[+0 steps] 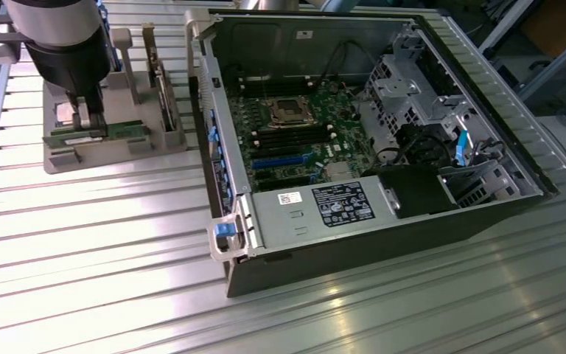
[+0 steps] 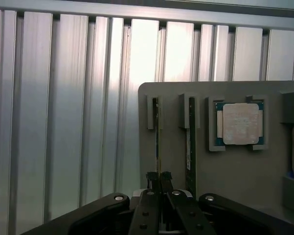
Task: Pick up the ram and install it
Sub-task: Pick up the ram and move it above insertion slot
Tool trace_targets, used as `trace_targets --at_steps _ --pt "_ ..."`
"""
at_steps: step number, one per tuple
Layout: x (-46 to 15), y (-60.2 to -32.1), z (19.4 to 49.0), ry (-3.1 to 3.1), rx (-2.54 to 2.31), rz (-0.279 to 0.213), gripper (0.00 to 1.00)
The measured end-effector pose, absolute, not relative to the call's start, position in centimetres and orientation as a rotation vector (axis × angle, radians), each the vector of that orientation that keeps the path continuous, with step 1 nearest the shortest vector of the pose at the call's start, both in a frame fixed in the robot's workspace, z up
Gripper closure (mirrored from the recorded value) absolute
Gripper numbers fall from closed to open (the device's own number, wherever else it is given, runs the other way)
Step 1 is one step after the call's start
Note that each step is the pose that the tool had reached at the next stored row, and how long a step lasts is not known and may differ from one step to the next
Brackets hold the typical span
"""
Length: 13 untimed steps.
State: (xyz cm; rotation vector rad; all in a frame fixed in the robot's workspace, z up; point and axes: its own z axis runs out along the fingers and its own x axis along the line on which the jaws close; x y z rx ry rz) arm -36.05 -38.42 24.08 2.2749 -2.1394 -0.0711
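Lurker: where's the ram right now, and have you actually got it?

Operator: It's standing on edge in its slot in the grey holder. That sits on the slatted aluminium table, off to the exterior view's left of the open computer case. On my wrist cam the gripper is pinched closed on the stick's upper edge, one finger on each face. As far as I can tell the board is seated in the slot, not lifted. Its twin stands in the neighbouring slot just beside it, and the silver processor chip lies flat in its own pocket beyond that.

Lurker: how's that thing to handle?

Operator: My read is that it's very light, so weight's a non-issue. It's a thin stiff board, so it won't flop, but I doubt it forgives twisting or side load. A slim pinch like this could let it pivot between the pads.

I reckon the place to hold it is the top edge, flat on both faces, around mid-length so it hangs level. I can't tell how close to the middle I am. I'd stay off the contact edge at the bottom. My worries are the twin sitting so near my fingers, and the stick cocking in its slot under any off-axis pull.
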Motion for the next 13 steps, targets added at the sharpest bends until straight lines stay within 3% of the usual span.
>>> trace_targets --at_steps 13 --pt "-36.0 -38.4 25.4 -2.139 2.275 -0.071 0.88"
